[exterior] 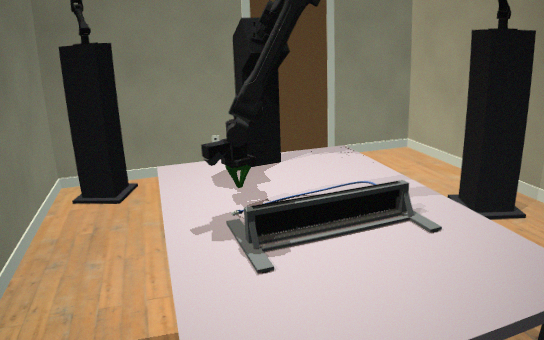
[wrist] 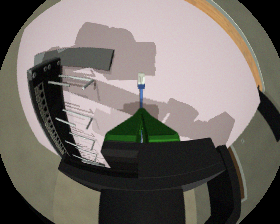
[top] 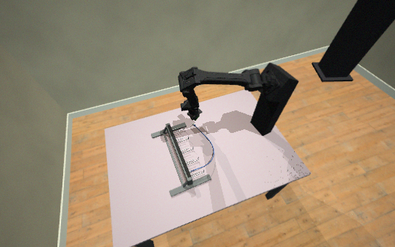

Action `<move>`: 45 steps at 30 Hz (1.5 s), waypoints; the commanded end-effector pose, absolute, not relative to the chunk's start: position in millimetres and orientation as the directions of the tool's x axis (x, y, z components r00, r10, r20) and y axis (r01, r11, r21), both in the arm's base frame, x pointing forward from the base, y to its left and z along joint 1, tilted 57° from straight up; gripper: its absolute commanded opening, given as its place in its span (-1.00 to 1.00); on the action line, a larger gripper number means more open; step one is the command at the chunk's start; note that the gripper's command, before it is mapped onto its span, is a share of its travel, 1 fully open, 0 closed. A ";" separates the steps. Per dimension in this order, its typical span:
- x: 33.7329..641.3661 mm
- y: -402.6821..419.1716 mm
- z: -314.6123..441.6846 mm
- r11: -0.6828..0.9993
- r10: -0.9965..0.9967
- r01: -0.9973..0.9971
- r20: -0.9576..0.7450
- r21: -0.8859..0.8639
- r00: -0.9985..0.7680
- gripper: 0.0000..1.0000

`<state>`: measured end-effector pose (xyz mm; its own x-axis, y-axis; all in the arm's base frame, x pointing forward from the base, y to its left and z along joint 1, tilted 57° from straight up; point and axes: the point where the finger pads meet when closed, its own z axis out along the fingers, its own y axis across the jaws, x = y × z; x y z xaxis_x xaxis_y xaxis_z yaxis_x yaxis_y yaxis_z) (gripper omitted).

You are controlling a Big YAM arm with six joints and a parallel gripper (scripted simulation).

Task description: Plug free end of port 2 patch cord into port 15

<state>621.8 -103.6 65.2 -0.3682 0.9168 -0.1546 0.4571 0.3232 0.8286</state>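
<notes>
The grey rack with the black panel (top: pixel 177 150) (exterior: pixel 330 212) (wrist: pixel 47 107) stands upright on the table. The blue patch cord (top: pixel 213 149) (exterior: pixel 320 189) (wrist: pixel 141 98) arcs from one end of the panel's front to beyond the other end. Its free plug (top: pixel 194 125) (exterior: pixel 236 213) (wrist: pixel 139 80), clear with a blue boot, lies beside the rack's foot. My gripper (top: pixel 194 119) (exterior: pixel 240 186) (wrist: pixel 141 112) is shut and empty, tips down, above the cord just behind the plug. In the wrist view the plug points away from the fingertips. Port numbers and the latch are too small to read.
Thin wire brackets (top: pixel 192 160) (wrist: pixel 83 119) stick out from the panel's front on the cord's side. The rack's near-plug foot (top: pixel 157 134) (exterior: pixel 255 250) (wrist: pixel 88 58) reaches past the panel. The arm's pedestal (top: pixel 274 103) stands at the table's edge.
</notes>
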 end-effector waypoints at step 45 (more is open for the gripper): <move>619.9 -96.6 78.9 0.314 0.921 0.444 -0.155 0.839 -0.358 -1.00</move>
